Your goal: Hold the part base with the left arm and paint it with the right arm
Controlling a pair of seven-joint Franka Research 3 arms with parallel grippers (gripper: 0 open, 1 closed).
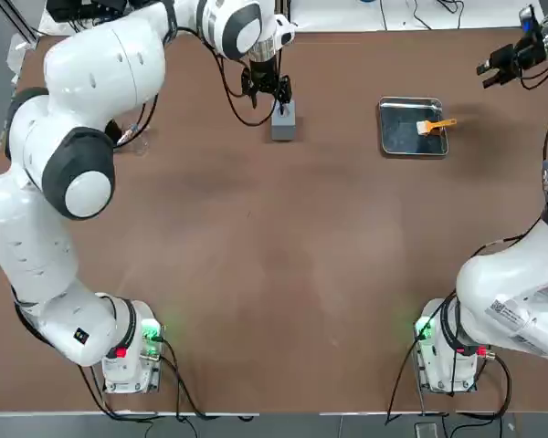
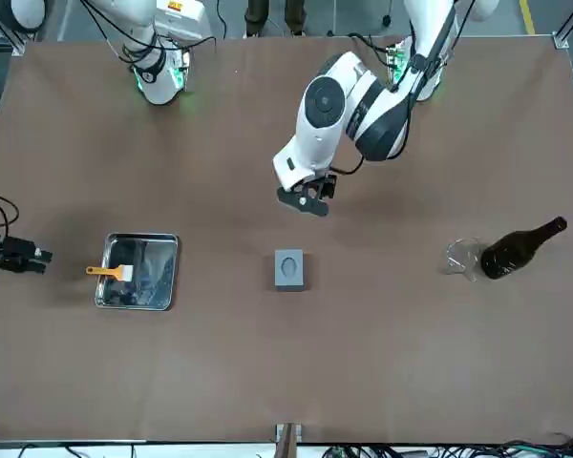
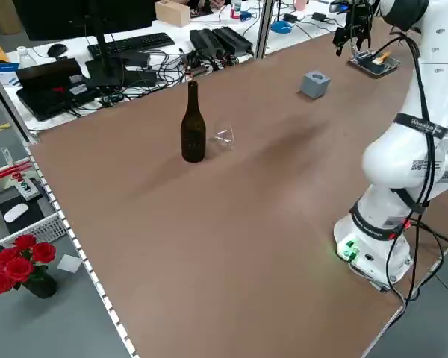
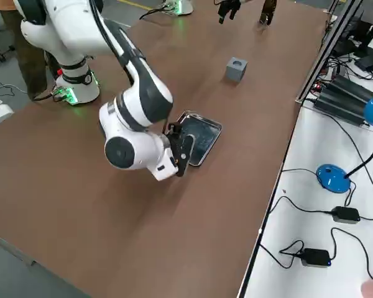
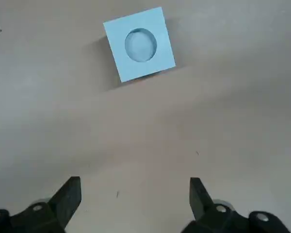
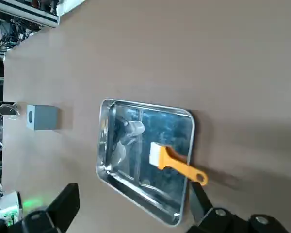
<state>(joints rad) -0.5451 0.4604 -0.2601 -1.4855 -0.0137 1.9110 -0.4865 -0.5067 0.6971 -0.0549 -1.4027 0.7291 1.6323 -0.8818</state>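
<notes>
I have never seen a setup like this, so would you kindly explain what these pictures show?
You are looking at two white robot arms side by side at a brown table. The top view looks down from overhead, the front view faces the robot, two side views look in diagonally, and two wrist views look past each gripper's fingers.

The left gripper is open above the table near a grey block with a round hole in its top. The right gripper is open near a metal tray, where an orange-handled brush rests. A dark bottle and a clear cup stand farther off. Neither gripper holds anything.
</notes>
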